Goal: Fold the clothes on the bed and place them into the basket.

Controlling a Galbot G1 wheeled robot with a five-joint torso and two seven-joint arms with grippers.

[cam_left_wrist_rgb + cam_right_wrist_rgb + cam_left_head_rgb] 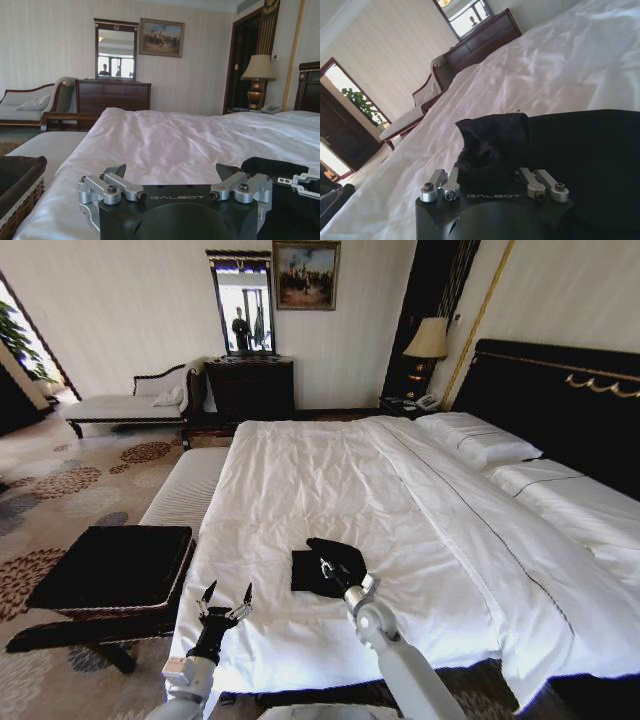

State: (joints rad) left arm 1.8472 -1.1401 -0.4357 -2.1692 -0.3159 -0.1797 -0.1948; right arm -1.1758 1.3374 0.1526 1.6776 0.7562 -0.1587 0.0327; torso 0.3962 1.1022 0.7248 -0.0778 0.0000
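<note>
The left gripper is hovering near the bed's foot edge, fingers spread wide and holding nothing. The right gripper is pinching a bunched fold of the black T-shirt, which is lying partly folded near that edge. The basket is sitting beside the bed's left side.

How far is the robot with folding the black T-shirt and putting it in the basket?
Done: the black T-shirt already lies as a small, partly folded bundle on the bed. In hand: the right tool is on the shirt, with a fold of cloth bunched between its fingers. The left tool waits open at the bed's edge. Left: finishing the fold and moving the shirt into the basket, which has no shirt in it.
</note>
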